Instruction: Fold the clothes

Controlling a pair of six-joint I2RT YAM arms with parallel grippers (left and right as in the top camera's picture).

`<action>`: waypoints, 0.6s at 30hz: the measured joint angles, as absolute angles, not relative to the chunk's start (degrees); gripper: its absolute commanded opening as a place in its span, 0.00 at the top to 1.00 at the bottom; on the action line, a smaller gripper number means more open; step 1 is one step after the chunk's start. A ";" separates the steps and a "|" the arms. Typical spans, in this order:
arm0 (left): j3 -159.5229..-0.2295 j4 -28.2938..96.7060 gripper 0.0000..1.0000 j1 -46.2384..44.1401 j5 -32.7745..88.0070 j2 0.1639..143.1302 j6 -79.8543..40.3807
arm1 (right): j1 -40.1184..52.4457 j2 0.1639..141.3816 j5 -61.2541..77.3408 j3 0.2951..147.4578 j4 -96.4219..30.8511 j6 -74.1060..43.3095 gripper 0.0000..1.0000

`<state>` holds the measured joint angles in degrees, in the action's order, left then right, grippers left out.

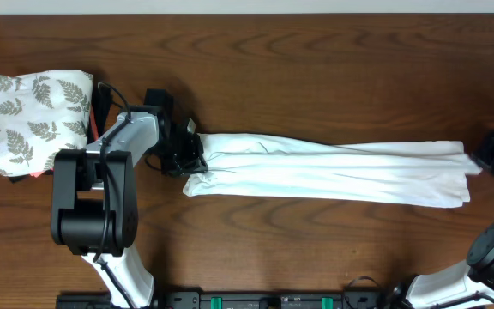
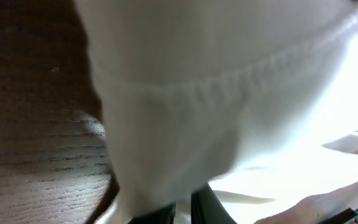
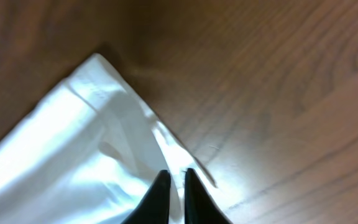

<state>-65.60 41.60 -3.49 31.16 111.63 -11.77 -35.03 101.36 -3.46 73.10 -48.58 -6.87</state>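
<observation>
Overhead view: a white T-shirt [image 1: 333,172] lay stretched into a long narrow band across the middle of a dark wooden table [image 1: 316,69], running from the left gripper [image 1: 185,159] to the right gripper [image 1: 478,163], one at each end. A folded fern-patterned cloth [image 1: 37,116] sat apart at the far left. Left wrist view: the stitched edge of the white T-shirt [image 2: 229,93] filled most of the picture and draped over the dark fingertips at the bottom edge. The left gripper [image 2: 185,211] appeared clamped on that fabric, with bare wood beside it. Right wrist view: a corner of the white T-shirt [image 3: 86,155] rested flat on the wood, and the right gripper [image 3: 176,186] stood over its edge with only a slim gap between its fingers. Whether it pinched the cloth could not be told. The step looked like a lengthwise fold of the band. To do it well, both ends would likely need a firm hold, since thin fabric slips. The cloth should be kept taut, and one end carried over to meet the other with the edges lined up.
</observation>
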 measured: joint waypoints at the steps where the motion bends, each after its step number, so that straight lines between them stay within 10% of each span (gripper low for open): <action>1: -65.60 41.60 0.88 -3.49 31.16 111.63 -11.77 | -35.03 101.36 -4.03 72.71 -48.56 -6.76 0.82; 18: -65.60 41.60 0.88 -3.49 31.16 111.63 -11.77 | -34.57 101.36 16.99 72.14 -45.54 0.73 0.96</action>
<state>-65.60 41.60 -3.49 31.16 111.63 -11.77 -34.57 101.36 16.99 72.14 -45.54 0.73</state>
